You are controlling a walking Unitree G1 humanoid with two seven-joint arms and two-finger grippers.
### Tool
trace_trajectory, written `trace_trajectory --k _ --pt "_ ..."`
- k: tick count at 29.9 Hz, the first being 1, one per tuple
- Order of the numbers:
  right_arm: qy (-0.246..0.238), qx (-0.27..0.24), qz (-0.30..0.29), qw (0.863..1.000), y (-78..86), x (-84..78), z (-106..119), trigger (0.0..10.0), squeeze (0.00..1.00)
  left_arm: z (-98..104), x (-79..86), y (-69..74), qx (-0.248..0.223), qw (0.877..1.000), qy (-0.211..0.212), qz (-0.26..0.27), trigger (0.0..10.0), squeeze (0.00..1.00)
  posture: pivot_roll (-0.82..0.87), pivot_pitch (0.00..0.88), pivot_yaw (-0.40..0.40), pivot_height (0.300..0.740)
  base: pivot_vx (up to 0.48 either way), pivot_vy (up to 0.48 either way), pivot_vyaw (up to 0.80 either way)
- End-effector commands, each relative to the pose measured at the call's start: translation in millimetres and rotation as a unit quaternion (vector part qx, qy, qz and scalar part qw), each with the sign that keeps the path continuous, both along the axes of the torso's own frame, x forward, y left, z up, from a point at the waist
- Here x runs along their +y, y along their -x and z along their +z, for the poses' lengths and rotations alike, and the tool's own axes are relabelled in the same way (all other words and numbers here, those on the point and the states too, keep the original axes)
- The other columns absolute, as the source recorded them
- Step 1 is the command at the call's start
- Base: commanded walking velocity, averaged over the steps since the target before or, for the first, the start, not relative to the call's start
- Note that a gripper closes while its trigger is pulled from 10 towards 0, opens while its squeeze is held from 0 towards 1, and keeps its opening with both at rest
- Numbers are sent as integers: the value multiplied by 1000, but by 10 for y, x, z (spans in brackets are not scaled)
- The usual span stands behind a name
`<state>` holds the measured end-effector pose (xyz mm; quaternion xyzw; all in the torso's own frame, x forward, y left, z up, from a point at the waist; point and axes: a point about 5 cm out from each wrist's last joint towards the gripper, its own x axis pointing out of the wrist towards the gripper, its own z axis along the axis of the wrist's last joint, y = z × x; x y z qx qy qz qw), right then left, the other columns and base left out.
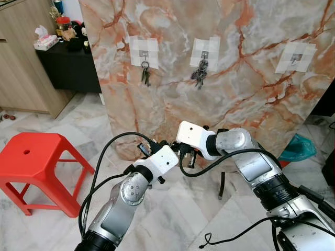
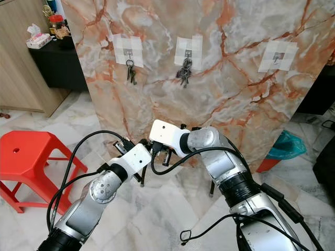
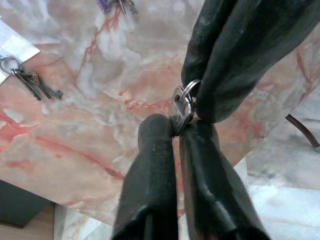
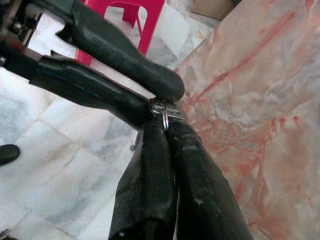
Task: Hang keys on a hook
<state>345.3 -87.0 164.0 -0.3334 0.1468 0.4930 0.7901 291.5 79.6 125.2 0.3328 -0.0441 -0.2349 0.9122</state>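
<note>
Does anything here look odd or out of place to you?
Not really: the marble panel stands upright and straight. Of its three taped hooks, two carry key bunches; the right hook is bare. Both grippers pinch one small key ring between them.

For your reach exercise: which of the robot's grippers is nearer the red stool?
Left. The left gripper hangs nearer the red stool; the right gripper meets it fingertip to fingertip, on the side away from the stool.

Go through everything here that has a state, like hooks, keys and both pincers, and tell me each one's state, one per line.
Left hook: holds a key bunch, hanging.
Middle hook: holds a larger key bunch, hanging.
Right hook: bare, nothing hung.
Keys: off the wall, pinched between both pincers.
Left pincer: shut on the keys.
Right pincer: shut on the key ring.
Red stool: upright, top bare.
</note>
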Motion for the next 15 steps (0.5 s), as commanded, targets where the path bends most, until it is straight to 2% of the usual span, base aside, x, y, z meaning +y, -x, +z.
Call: trace_trajectory --k 1,9,15 --pt "-1 2 11 1000 34 34 4 10000 0 14 -12 -4 -6 1000 -3 -7 0 0 -1 57 -37 740 0 0 0" --pt "-1 3 14 1000 42 39 3 10000 0 0 -24 11 -6 1000 -9 -15 0 0 0 57 -37 740 0 0 0" --pt "1 6 20 1000 64 39 -8 10000 0 14 46 -24 -13 1000 -11 12 0 0 0 58 -37 740 0 0 0"
